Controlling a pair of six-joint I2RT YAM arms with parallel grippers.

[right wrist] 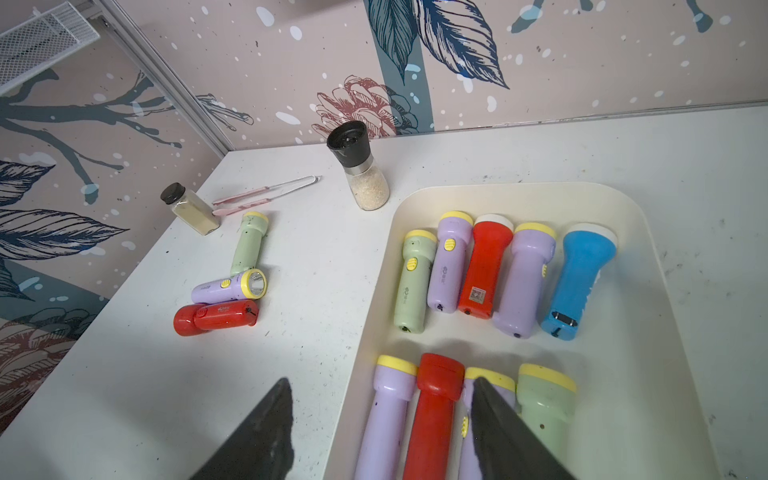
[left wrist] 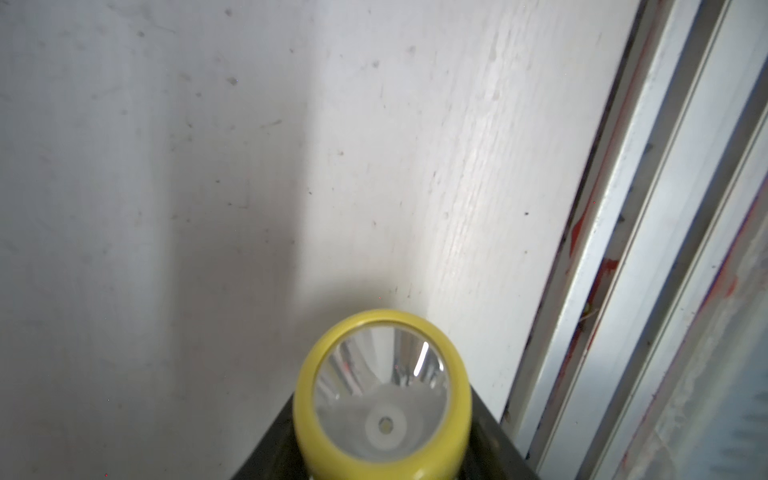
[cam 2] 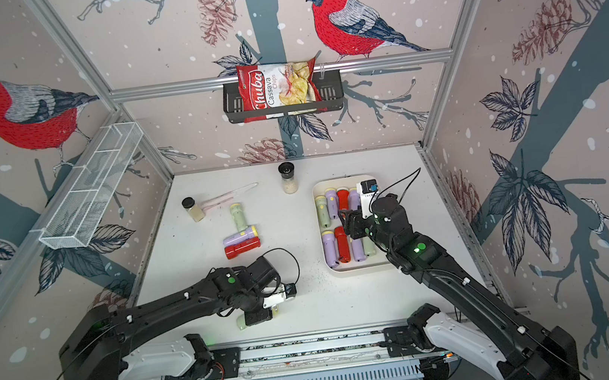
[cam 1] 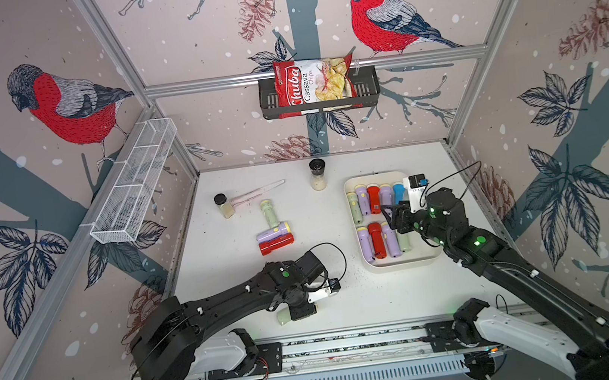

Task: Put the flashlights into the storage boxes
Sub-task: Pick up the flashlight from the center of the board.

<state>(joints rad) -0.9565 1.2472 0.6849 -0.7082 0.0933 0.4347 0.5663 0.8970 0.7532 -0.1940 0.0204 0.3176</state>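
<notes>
- Broadly, the counter (cam 1: 366, 301) shows a job well past halfway: more flashlights lie boxed than loose. The step in hand is one more pick-up near its front edge.
- The tray (cam 1: 397, 265), cream and shallow, sits close to the counter's right edge. It holds nine flashlights in two rows, five in the far row and four in the near one. Bare floor remains at the near row's end towards that right edge.
- The left gripper (cam 1: 300, 312) is low by the front edge, left of centre, clenched around a pale green flashlight (left wrist: 382, 399). Its wrist view shows the yellow-rimmed head between the dark jaws. Whether the flashlight is off the surface I cannot tell.
- The next move probably calls for a lift, a carry along the front edge to the tray, and a lay-down in the bare end of the near row, parallel to its neighbours.
- The right gripper (right wrist: 380, 386) hangs over the tray's middle, released, with nothing between its jaws. It likely has to pull clear first, since its arm covers the free spot.
- Three flashlights wait left of centre, well apart from the tray. A lilac flashlight (cam 1: 274, 232) and a red flashlight (cam 1: 277, 244) lie side by side, touching. A green flashlight (cam 1: 268, 211) lies at a right angle, its tail meeting the lilac one.
</notes>
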